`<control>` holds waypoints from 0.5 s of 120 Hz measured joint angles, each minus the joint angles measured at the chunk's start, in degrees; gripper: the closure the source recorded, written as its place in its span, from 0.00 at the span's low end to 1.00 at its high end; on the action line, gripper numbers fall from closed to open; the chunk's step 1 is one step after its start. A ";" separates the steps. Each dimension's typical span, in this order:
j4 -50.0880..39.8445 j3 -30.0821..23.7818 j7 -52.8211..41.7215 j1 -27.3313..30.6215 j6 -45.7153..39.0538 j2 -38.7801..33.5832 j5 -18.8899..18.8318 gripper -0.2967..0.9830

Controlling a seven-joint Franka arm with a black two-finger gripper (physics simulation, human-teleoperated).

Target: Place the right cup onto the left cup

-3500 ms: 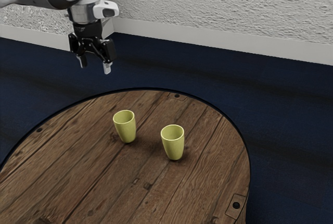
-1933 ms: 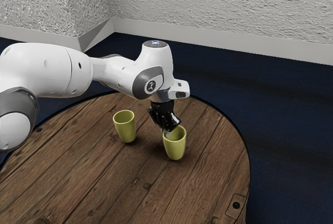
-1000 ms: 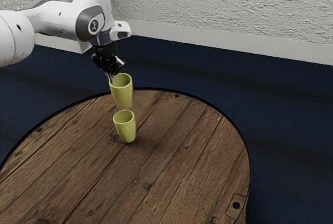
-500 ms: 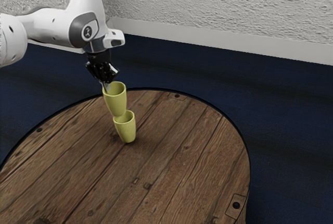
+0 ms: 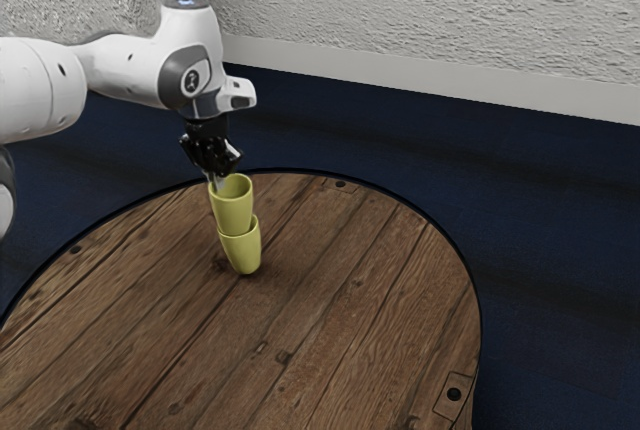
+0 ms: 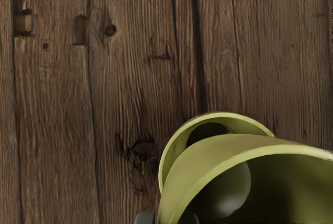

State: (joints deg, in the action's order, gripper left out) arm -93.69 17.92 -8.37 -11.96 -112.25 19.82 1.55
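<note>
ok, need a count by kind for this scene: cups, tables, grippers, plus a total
Cups: 2, both yellow-green: upper cup, its base inside the lower cup
Tables: 1, the round wooden table
Grippers: 1, the black gripper, shut on the upper cup's rim
Total: 4

Open pass low over bench (image 5: 365,340) on the exterior view's right and toward the camera. Vertical drop into lower cup (image 5: 243,254) is blocked by upper cup (image 5: 233,212), partly sunk in its mouth; only a crescent gap is left between rims. One side of the upper rim is taken up by the jaws, wall pinched between them. Overhead approach from the exterior view's left is obstructed by the arm (image 5: 130,65). Room is left between stack and wall (image 5: 430,20).
</note>
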 joint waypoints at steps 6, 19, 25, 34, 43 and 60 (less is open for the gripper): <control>-0.02 -0.21 -0.05 -0.01 -0.24 0.11 0.05 0.64; 0.05 -0.34 -0.15 -0.16 -0.61 -0.07 0.07 0.48; 0.42 -0.34 -0.20 -0.35 -0.71 -0.73 0.01 0.43; 0.72 -0.34 -0.26 -0.83 -0.60 -2.30 -0.16 0.37; 0.52 -1.04 -0.32 -1.62 1.27 -6.34 -0.45 0.33; 0.28 -3.00 -0.41 -2.09 8.84 -14.23 -0.78 0.28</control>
State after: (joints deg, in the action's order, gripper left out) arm -93.40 14.92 -8.78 -14.06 -103.41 5.58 0.77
